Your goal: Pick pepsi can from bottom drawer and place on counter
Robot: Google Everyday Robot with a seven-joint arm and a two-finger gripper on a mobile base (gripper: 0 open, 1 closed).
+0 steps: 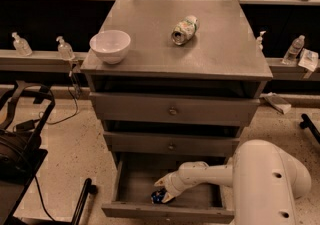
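Low, hand [165, 189] at pepsi can [158, 197], bottom drawer [137, 187] front.

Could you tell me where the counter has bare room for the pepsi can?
The counter is bare front-right, between the green can and its front edge; the bowl crowds front-left. The tool is down in the bottom drawer.

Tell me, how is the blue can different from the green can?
The pepsi can is dark blue; the green-and-white can is pale. The pepsi can sits in the open bottom drawer; the green-and-white can lies sideways on the counter. The gripper is right at the pepsi can; nothing touches the green-and-white can. Both are small cans.
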